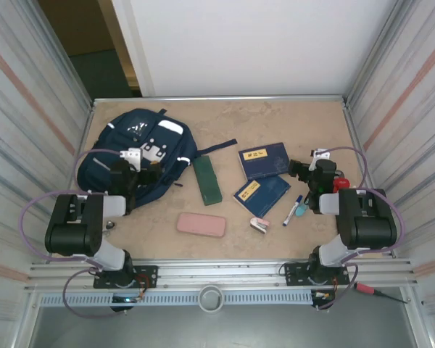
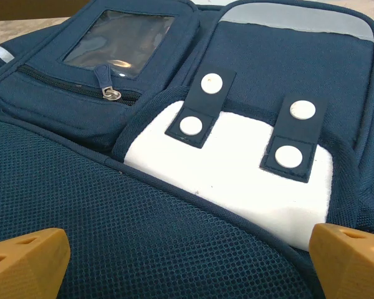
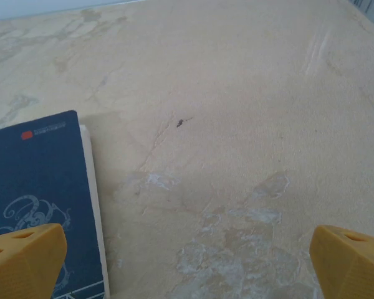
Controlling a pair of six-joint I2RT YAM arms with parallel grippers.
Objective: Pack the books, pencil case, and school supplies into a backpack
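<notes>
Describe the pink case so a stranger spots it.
Find the large navy-blue fabric backpack on the table's left. Right of it, toward the near edge, lies a flat pink rounded case. It alone is solid pink, unlike the narrow dark green box beyond.

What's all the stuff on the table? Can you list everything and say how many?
large navy-blue fabric backpack: one, navy with white patches, far left of the table
thin navy-blue hardcover books: two, yellow labels, right of centre
narrow dark green flat box: one, between backpack and books
soft pink oblong pencil case: one, near middle
blue-and-white marker pen: one, near right
small teal item: one, beside the marker
small pink-and-white item: one, in front of the nearer book
red-handled tool: one, off the table, near right
tan table: one
left end effector: open, over the backpack
right end effector: open, over the table beside a book
</notes>
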